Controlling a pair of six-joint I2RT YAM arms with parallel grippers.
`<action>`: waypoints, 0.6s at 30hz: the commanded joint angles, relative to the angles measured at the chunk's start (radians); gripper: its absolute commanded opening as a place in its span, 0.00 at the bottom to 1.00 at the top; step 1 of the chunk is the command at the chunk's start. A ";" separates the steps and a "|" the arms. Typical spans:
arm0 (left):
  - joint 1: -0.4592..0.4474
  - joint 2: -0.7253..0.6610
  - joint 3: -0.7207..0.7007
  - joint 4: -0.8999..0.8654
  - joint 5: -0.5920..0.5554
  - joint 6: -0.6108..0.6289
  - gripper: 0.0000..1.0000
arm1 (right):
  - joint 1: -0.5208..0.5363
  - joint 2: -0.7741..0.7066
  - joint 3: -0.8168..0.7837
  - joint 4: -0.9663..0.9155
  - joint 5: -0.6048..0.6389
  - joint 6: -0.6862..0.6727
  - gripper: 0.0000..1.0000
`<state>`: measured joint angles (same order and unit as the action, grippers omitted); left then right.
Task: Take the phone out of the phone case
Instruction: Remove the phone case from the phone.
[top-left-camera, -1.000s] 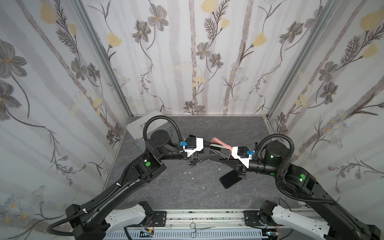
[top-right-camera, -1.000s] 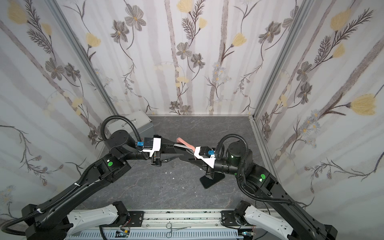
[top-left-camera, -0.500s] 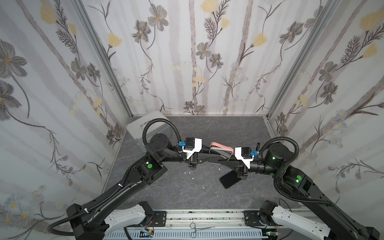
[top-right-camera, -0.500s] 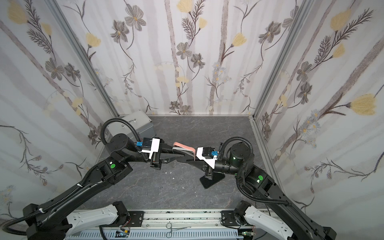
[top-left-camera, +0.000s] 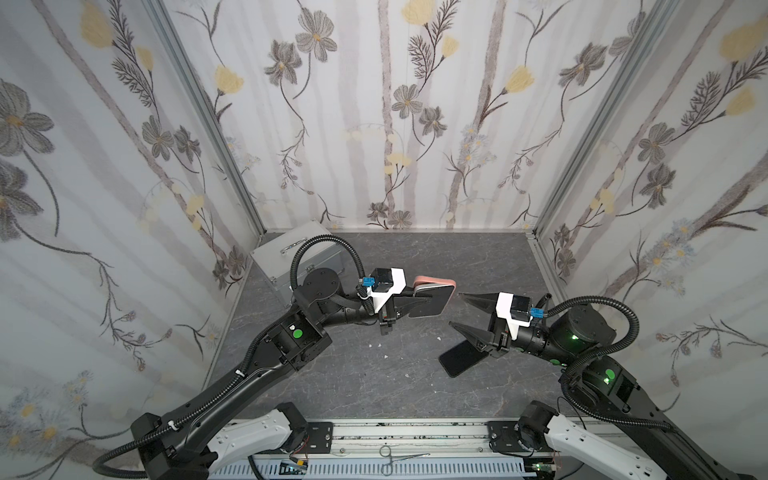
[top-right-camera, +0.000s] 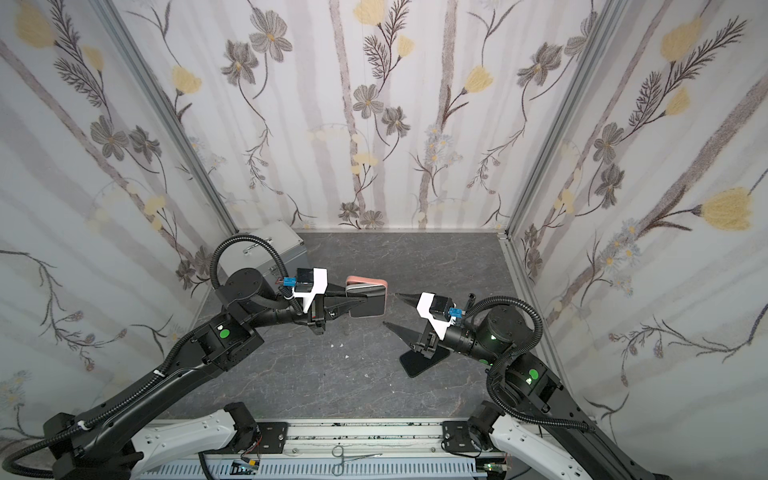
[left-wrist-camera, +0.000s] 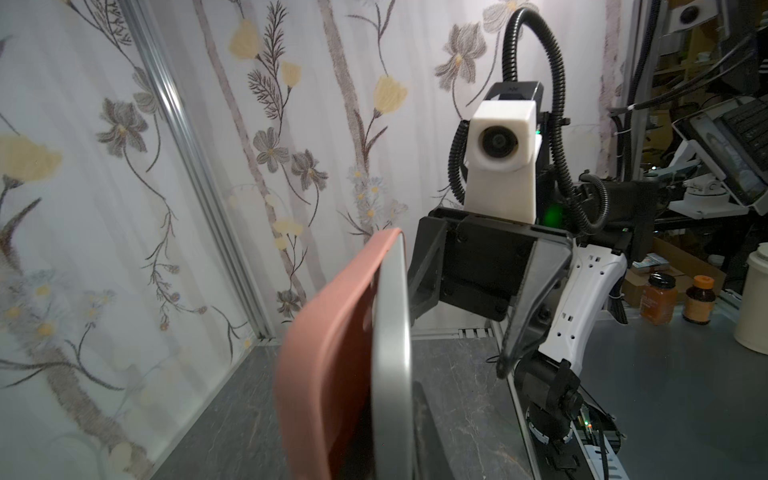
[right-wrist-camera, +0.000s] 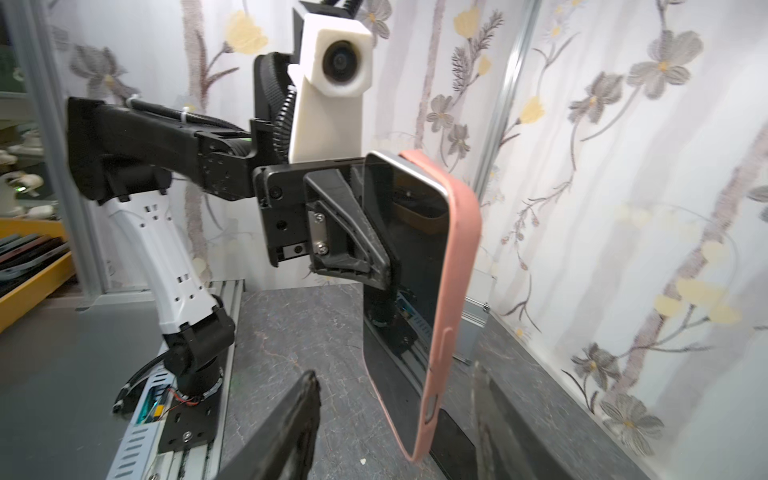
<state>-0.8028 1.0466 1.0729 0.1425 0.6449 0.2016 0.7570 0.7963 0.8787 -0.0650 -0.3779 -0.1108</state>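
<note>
Now, above the grey table (top-left-camera: 374, 386), note a handover completed. Find the left gripper (top-left-camera: 428, 303) clamped shut on the phone (top-left-camera: 444, 307), held aloft near mid-table. Find the right gripper (top-left-camera: 456, 309), closed at the free end a second ago, now with jaws apart, empty, drawn just clear. Treat the pink phone case (top-left-camera: 436, 283) as partly peeled: gapped from the phone along one edge, still attached. Expect a fresh right-side grip on the case alone. Ignore the dark handset (top-left-camera: 457, 361) lying flat under the right gripper. Read no brand, label or writing anywhere.
</note>
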 joint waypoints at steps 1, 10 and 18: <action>0.019 0.032 0.040 -0.062 -0.075 0.060 0.00 | -0.049 -0.030 -0.019 0.040 0.158 0.132 0.57; 0.021 0.158 0.209 -0.365 -0.102 0.231 0.00 | -0.300 0.040 0.103 -0.061 -0.086 0.307 0.56; 0.008 0.180 0.282 -0.542 -0.082 0.413 0.00 | -0.289 0.208 0.348 -0.311 -0.279 0.129 0.53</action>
<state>-0.7879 1.2297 1.3491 -0.3473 0.5438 0.4992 0.4496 0.9634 1.1805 -0.2481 -0.5755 0.0982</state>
